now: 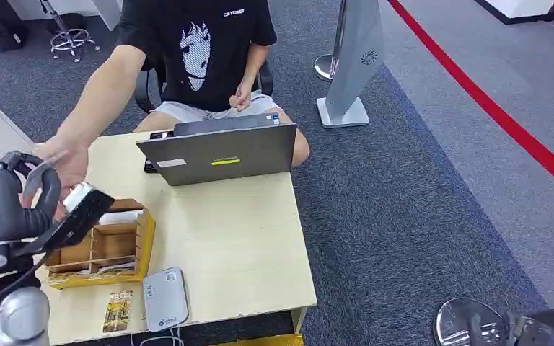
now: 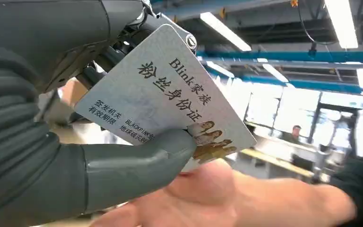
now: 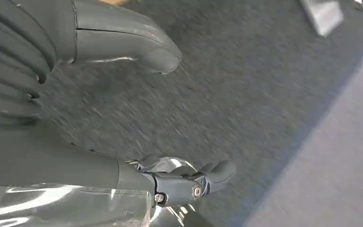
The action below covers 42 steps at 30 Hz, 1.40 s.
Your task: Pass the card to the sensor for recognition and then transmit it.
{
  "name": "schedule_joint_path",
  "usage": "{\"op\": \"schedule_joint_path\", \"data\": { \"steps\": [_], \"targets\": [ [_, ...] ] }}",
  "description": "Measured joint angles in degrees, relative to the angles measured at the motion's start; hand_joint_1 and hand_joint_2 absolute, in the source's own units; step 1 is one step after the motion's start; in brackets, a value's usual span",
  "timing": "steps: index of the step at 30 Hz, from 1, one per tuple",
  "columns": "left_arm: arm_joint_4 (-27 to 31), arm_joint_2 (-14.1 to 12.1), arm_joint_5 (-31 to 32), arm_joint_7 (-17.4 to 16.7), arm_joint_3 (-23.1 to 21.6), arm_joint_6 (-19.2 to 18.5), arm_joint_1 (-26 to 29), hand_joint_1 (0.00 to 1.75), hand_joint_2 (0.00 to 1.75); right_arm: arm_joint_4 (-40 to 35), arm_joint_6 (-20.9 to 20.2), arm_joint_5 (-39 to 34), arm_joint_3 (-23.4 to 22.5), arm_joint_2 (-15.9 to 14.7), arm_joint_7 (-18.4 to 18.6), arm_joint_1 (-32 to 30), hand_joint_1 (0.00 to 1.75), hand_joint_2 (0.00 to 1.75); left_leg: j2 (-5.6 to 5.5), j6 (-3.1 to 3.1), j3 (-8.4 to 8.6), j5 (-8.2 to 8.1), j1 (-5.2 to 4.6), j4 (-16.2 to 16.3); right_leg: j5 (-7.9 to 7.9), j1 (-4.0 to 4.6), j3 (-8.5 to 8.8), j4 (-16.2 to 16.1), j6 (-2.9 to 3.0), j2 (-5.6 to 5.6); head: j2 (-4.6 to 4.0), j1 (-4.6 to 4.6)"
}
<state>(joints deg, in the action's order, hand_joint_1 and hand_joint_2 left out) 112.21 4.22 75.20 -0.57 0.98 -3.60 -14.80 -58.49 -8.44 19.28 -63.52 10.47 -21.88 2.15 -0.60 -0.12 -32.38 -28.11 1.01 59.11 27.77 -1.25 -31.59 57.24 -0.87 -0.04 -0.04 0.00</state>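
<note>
At the lower left of the head view, the left hand gripped the card, pinched between thumb and fingers. In the left wrist view the thumb pressed across the card's printed face, and the card's long axis ran outward from the hand, its free end jutting past the thumb. Directly beneath that free end lay a person's open palm, just beside the card and perhaps brushing it (contact could not be judged). In the head view the same person's hand sat just behind the robot's hand at the left edge, so the handover looked to turn on releasing the card into that palm; the left hand was by far the nearer one.

The right hand hung over grey carpet in the right wrist view, fingers apart and holding nothing.

Lower centre of the head view, a pale wooden table carried a white sensor near its front edge, a small leaflet beside that, and a yellow wooden organiser just under the card. Further up stood a laptop, with the seated person behind it. Beyond, grey carpet spread to the right, crossed by a red line, with a grey stand at upper centre.
</note>
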Motion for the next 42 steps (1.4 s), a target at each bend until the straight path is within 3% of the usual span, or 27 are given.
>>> {"op": "schedule_joint_path", "data": {
  "steps": [6, 13, 14, 15, 16, 20, 24, 30, 35, 38, 42],
  "targets": [
    [-9.4, -1.3, 7.7, -1.3, -0.5, -1.3, -11.5, 1.75, 1.75, 11.9, 1.8, 1.2, 1.6, -3.3, -0.8, 3.4, 0.0, 1.75, 0.03, 0.03, 0.0, 0.09, -0.01, 0.0, -0.11, -0.01, -0.04, 0.0, -0.05, 0.09, 0.0, 0.0],
    [-14.7, -1.3, 9.6, -2.4, -2.1, -1.7, -17.3, 1.75, 1.75, 20.7, 4.3, 2.1, 2.9, -5.7, -0.1, 4.2, 0.0, 1.75, 0.07, 0.04, -0.06, 0.07, -0.02, 0.0, -0.1, -0.01, -0.12, 0.0, -0.05, 0.13, 0.0, -0.02],
    [-15.0, -1.3, 9.8, -2.5, -2.2, -1.6, -17.7, 1.61, 1.75, 22.0, 5.1, 2.5, 2.9, -6.0, -0.1, 4.1, 0.0, 1.75, 0.07, 0.04, -0.08, 0.07, -0.03, 0.0, -0.1, -0.02, -0.14, 0.0, -0.05, 0.13, 0.0, 0.0],
    [-15.1, -1.3, 9.8, -2.5, -2.2, -1.5, -17.9, 0.61, 1.75, 22.9, 5.7, 2.5, 2.8, -6.3, -0.1, 4.1, 0.0, 1.75, 0.08, 0.04, -0.08, 0.06, -0.04, 0.0, -0.1, -0.03, -0.16, 0.0, -0.05, 0.14, 0.0, -0.04],
    [-15.2, -1.3, 9.9, -2.5, -2.3, -1.4, -18.0, 0.0, 1.75, 23.7, 6.1, 2.5, 2.8, -6.5, -0.1, 4.0, 0.0, 1.75, 0.1, 0.04, -0.09, 0.06, -0.05, 0.0, -0.1, -0.03, -0.18, 0.0, -0.05, 0.16, 0.0, -0.09],
    [-15.2, -1.4, 9.8, -2.5, -2.4, -0.9, -17.9, 0.0, 1.75, 25.8, 6.4, 2.6, 2.7, -7.6, -1.8, 3.7, 0.0, 1.75, 0.09, 0.04, -0.14, 0.06, -0.04, 0.0, -0.1, -0.03, -0.18, 0.0, -0.05, 0.15, -0.02, -0.09],
    [-14.2, -2.1, 7.8, -1.5, -2.3, 0.0, -16.4, 0.0, 1.75, 24.4, 3.8, 3.5, 2.7, -7.6, -2.5, 3.5, 0.0, 1.75, 0.1, 0.04, -0.15, 0.07, -0.05, 0.0, -0.1, -0.03, -0.17, 0.0, -0.05, 0.13, 0.0, -0.09],
    [-8.9, -3.0, 3.1, 1.4, -2.2, 1.7, -10.6, 0.0, 1.75, 17.6, 1.3, 3.6, 2.8, -4.7, -2.2, 2.5, 0.0, 1.75, 0.09, 0.04, -0.17, 0.06, -0.04, 0.0, -0.07, -0.03, -0.17, 0.0, -0.06, 0.11, 0.0, -0.07],
    [-1.3, -3.2, -8.2, 4.5, -2.0, 0.9, -2.1, 0.0, 1.75, 9.2, -2.6, 2.8, 2.8, -0.6, -2.4, 0.5, 0.0, 1.75, 0.1, 0.04, -0.2, 0.01, -0.05, -0.1, -0.01, -0.03, -0.22, 0.0, -0.05, 0.13, 0.0, -0.11],
    [3.2, -3.2, -15.4, 7.3, -2.0, 0.1, 4.9, 0.0, 1.75, 1.2, -6.9, -0.2, 2.2, 3.3, -0.4, -1.0, 0.0, 1.75, 0.15, 0.01, -0.2, -0.04, -0.04, -0.1, 0.04, -0.03, -0.28, 0.0, 0.0, 0.14, 0.0, -0.06],
    [6.8, -3.7, -19.9, 8.7, -2.0, -0.5, 13.5, 0.0, 1.75, -6.2, -5.0, -10.2, 5.3, 6.1, 1.7, -4.9, 0.0, 1.75, 0.13, 0.05, -0.21, -0.07, -0.04, -0.1, 0.1, -0.03, -0.27, 0.0, 0.02, 0.1, 0.0, -0.09]
  ]
}}
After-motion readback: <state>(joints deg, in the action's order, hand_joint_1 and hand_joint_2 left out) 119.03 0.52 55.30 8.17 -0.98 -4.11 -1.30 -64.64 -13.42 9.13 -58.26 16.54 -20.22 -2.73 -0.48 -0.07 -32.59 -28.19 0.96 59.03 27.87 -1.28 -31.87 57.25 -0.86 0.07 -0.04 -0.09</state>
